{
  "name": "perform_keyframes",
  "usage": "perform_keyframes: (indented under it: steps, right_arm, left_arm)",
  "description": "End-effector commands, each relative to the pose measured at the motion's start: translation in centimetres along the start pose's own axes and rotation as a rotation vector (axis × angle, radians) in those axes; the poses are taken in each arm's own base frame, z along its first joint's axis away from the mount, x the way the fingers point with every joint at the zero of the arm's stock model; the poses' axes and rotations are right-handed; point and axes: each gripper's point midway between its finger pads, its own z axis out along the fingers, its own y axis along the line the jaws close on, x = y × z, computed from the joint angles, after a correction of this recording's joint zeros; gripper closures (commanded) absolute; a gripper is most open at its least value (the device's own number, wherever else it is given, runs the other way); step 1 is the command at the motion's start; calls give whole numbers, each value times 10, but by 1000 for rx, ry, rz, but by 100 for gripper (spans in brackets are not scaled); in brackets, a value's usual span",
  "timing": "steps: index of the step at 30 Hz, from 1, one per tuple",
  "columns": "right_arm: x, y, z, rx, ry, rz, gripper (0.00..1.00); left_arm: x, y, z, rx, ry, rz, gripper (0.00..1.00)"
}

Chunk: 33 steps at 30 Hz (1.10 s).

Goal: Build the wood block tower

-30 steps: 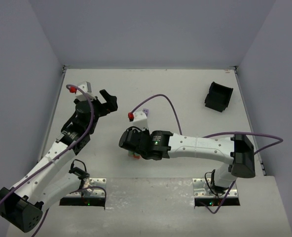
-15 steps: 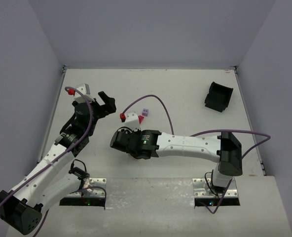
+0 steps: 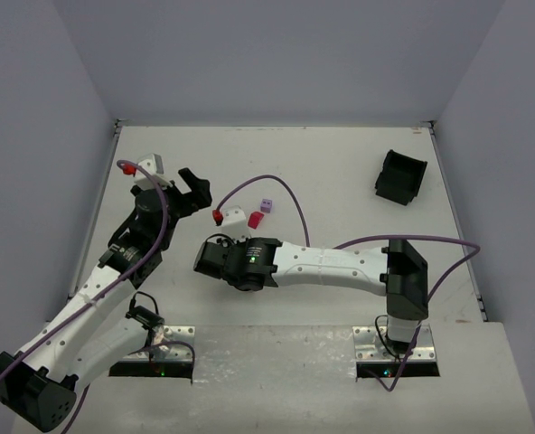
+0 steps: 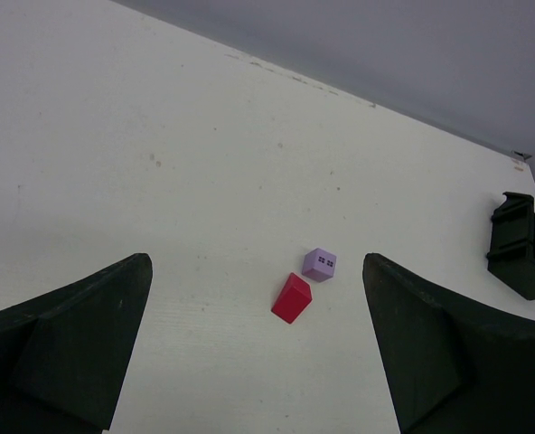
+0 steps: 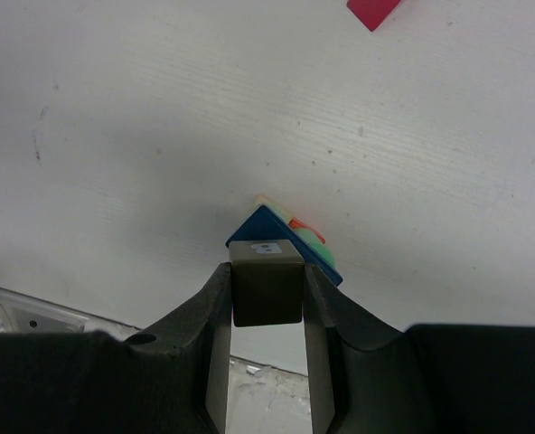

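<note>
Matt white table with faint wood grain and scuffs, smooth painted red block and lilac cube at centre, dull tan block, smooth blue block, black plastic bin, right edge

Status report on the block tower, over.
Left gripper open, empty. Right gripper shut on olive block, lined up over tower, blue block uppermost. Red block, purple cube loose, away from tower.

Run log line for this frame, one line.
left gripper: open | right gripper: shut on tan block, above tower | loose: red block, purple cube
</note>
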Motion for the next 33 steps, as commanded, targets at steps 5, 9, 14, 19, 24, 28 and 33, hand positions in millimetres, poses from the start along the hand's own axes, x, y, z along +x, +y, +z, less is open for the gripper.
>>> perform_keyframes:
  steps: [5,9,14,19,24,28,33]
  right_arm:
    - [-19,0,-6,24,-65,12,94]
    - [-21,-1,-6,29,-71,2,94]
    - [-20,-1,-5,32,-69,-17,93]
    - [-21,0,-2,36,-68,-38,92]
    - [-21,-1,-1,38,-65,-40,90]
    - [-17,-1,3,38,-47,-44,89]
    - [-17,-1,4,33,-36,-49,89]
  left_arm:
    - [-9,-1,-2,10,-36,-16,0]
    - [-10,-1,-3,13,-36,-16,0]
    - [-9,-1,-2,12,-36,-14,0]
    - [-10,-1,-3,12,-39,-17,0]
    - [-10,-1,-4,15,-41,-17,0]
    - [-10,-1,-3,16,-39,-16,0]
    - [-9,-2,-3,16,-37,-15,0]
